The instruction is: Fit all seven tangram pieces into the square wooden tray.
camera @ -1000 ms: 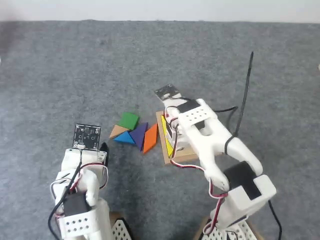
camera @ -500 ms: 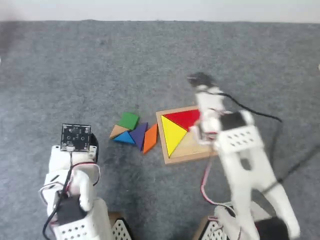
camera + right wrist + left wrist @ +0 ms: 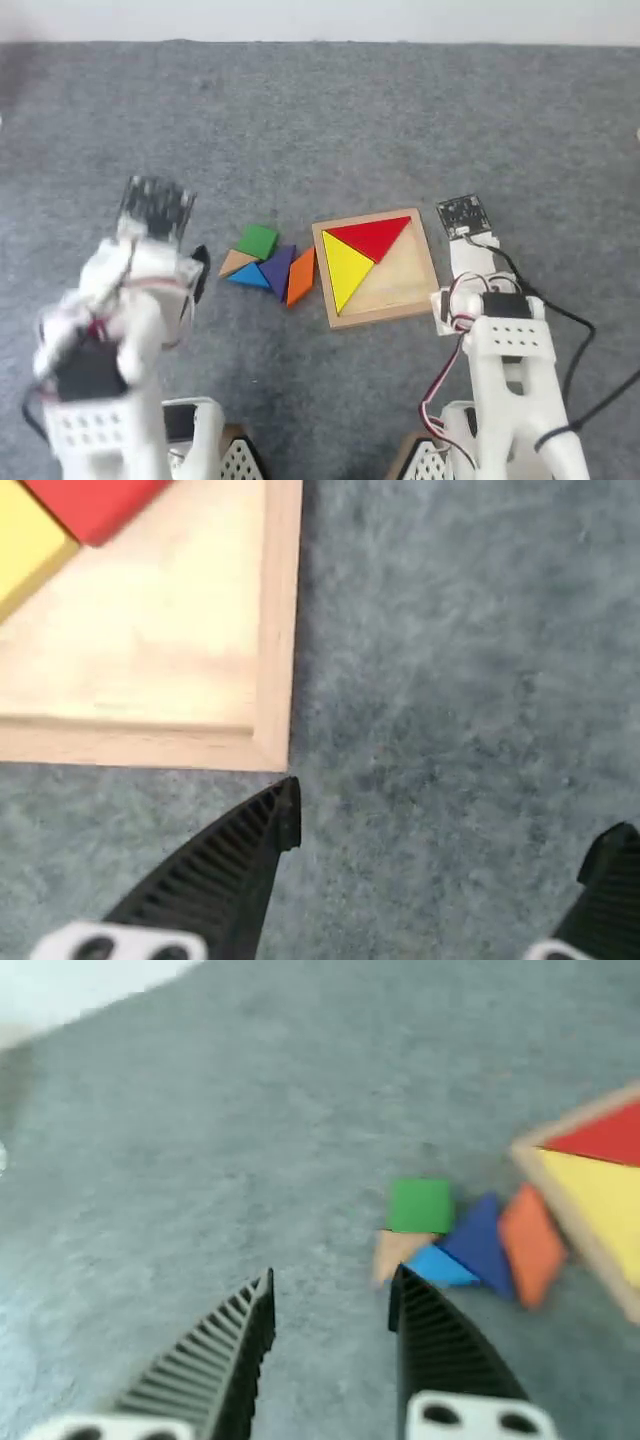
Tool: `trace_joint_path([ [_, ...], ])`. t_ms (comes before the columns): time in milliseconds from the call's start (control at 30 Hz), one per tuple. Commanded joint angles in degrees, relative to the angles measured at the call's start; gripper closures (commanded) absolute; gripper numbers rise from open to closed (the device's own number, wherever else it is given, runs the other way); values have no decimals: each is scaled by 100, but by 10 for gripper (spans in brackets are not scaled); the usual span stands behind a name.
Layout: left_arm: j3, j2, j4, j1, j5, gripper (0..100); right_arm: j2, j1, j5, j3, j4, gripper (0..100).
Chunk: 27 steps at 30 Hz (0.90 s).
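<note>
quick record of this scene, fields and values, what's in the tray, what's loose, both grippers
tray: holds red triangle and yellow triangle
loose beside tray: green square, tan triangle, blue triangle, purple triangle, orange piece
left gripper: open, empty, short of the loose pieces
right gripper: open, empty, by a tray corner
left to place: five

Red triangle [image 3: 372, 238] and yellow triangle [image 3: 345, 268] in wooden tray [image 3: 405, 287]; 5 pieces [image 3: 277, 268] beside

Grey, felt-like worktop [image 3: 300, 120] spread across most of high view; pale white strip [image 3: 320, 20] along upper edge of frame. Even, diffuse light throughout.
</note>
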Motion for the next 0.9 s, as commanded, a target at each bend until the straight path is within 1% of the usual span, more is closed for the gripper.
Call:
trace_joint_path([
  [0,-2018,2110,853,941,325,816,-110,22,-79,88,-277,564],
  [100,-2440,3068,826,2048,677,815,-154,-4,-88,193,-374,564],
  [167,-2343,3525,448,2514,765,815,-110,-4,-88,193,-409,564],
  [200,-2193,3701,158,2593,774,815,-110,4,-88,193,-409,564],
  [267,-1807,4044,-440,2558,774,815,-110,4,-79,202,-409,564],
  [367,-910,4448,-1512,2479,774,815,-110,4,-79,211,-391,564],
  [433,-426,4589,-2013,2514,800,815,-110,4,-79,211,-400,564],
  [533,136,4668,-2470,2418,818,815,-110,-13,-70,211,-382,564],
  [600,418,4668,-2778,2347,844,815,-110,-22,88,211,-374,564],
  [767,725,4686,-3147,2365,1495,815,-110,-22,158,220,-374,564],
  [867,892,4686,-3270,2374,1644,814,-110,-22,158,220,-374,564],
])
